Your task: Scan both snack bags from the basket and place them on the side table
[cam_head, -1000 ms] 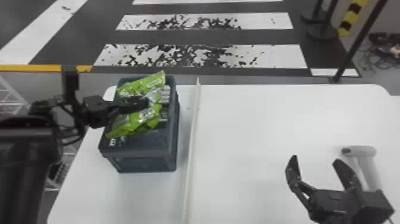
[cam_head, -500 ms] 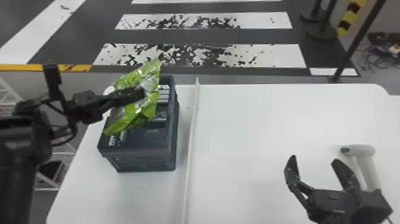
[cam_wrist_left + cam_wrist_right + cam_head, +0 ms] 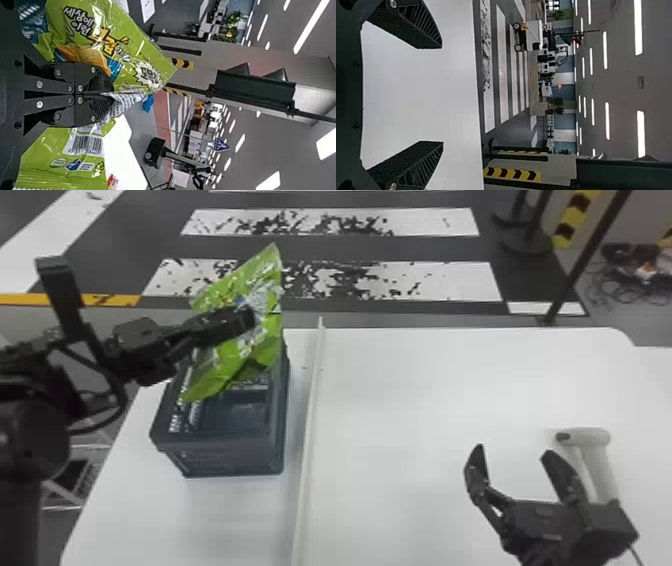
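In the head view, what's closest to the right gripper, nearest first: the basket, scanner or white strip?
1. Scanner: right side, beside the right gripper.
2. White strip: left of that gripper.
3. Basket: left side, beyond the strip.

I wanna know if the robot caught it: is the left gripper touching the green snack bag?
Touching: the left wrist view shows the left gripper pinching the green snack bag between its fingers.

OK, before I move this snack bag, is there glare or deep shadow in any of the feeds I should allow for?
Left wrist view: white glints on the green snack bag's crinkled film, bright ceiling lights beyond; head view: glints on the bag again, the inside of the basket dark; right wrist view: white tabletop very bright, ceiling lights glaring.
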Controlling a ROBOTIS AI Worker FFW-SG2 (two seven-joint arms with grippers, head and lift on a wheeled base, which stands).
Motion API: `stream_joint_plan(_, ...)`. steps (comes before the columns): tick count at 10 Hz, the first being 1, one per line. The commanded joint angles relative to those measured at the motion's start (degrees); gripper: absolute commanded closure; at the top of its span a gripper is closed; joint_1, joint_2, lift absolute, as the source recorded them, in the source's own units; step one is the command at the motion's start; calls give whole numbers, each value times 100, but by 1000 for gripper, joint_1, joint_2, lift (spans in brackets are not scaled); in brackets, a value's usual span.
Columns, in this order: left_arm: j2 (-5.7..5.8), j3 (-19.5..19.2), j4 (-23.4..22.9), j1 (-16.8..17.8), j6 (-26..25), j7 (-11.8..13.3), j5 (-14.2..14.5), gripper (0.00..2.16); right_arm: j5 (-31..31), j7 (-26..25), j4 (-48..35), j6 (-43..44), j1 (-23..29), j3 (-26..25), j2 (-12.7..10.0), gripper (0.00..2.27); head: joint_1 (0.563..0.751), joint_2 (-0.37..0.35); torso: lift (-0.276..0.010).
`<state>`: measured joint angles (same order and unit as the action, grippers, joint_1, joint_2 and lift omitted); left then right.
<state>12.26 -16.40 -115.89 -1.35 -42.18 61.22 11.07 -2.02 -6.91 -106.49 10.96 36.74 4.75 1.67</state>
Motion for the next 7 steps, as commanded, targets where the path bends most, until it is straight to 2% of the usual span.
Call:
stream_joint_plan(1, -286, 471, -144, -23, -155, -137, -105, 2138, 0, -4, -12, 15, 9, 0, 0, 63, 695, 16, -74)
stream_joint_plan(2, -462, 919, -144, -14, -173, -216, -342, 2138, 0, -21, -21, 138, 26, -18, -9, 63, 695, -28, -74)
stream_joint_plan(3, -541, 1464, -109, 39, -173, -357, -720, 2138, -9, -56, -65, 261, 44, -35, -18, 66, 695, -79, -74)
stream_joint_plan(5, -690, 2334, 286, 153, -173, -708, -975, 2138, -9, -197, -144, 666, 97, -88, -26, 70, 695, -166, -74)
stream_joint_plan(7, -928, 3046, 822, 258, -155, -1095, -1441, 2138, -9, -364, -188, 859, 167, -132, -35, 73, 695, -276, -74)
